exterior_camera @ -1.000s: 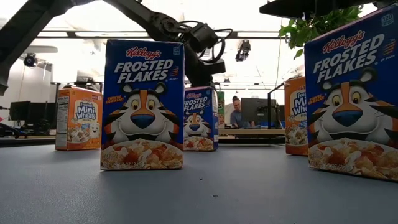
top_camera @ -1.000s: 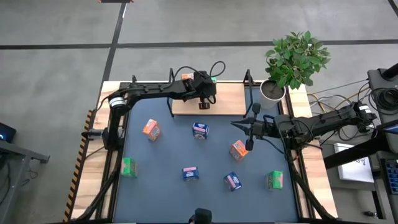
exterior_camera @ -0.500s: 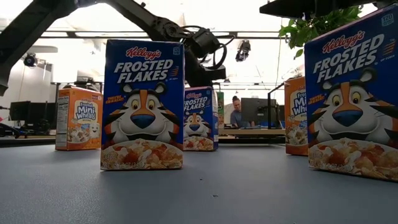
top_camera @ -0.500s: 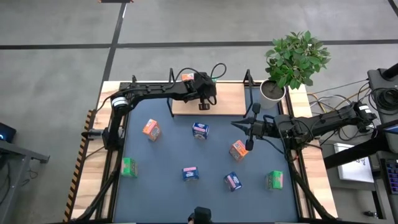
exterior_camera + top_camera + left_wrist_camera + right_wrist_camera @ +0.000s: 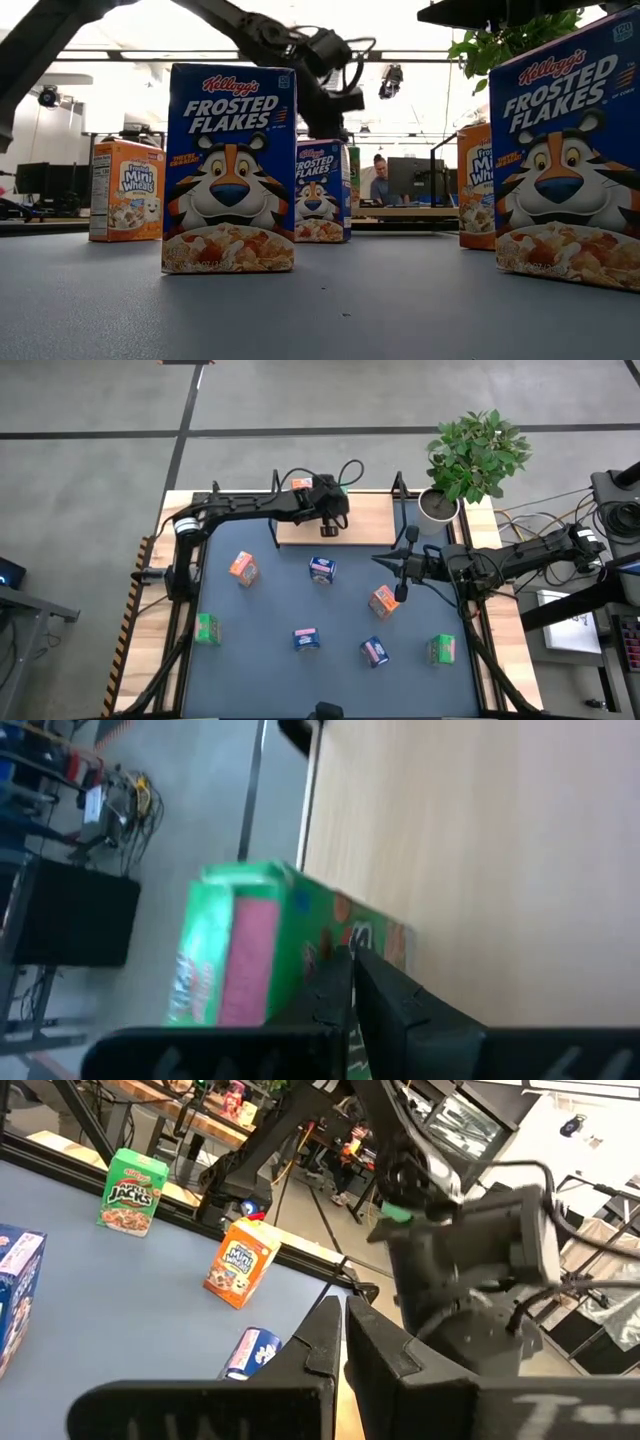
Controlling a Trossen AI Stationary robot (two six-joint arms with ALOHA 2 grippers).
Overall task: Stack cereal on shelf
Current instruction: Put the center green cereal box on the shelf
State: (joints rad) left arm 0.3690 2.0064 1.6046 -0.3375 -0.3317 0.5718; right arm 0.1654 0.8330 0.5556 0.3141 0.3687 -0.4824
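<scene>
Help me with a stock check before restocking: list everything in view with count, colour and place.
blue cereal boxes: three, blue, on the table, one mid-table, two toward the near edge
orange cereal boxes: three, orange; two on the table, one at the shelf's back edge
green cereal boxes: three, green; two near the table's side edges, one lying on the shelf
shelf: one, light wood with black posts, far end of the table
potted plant: one, green, beside the shelf
people: two, in the room around the table
left gripper: shut, over the shelf
right gripper: shut, by an orange box
</scene>
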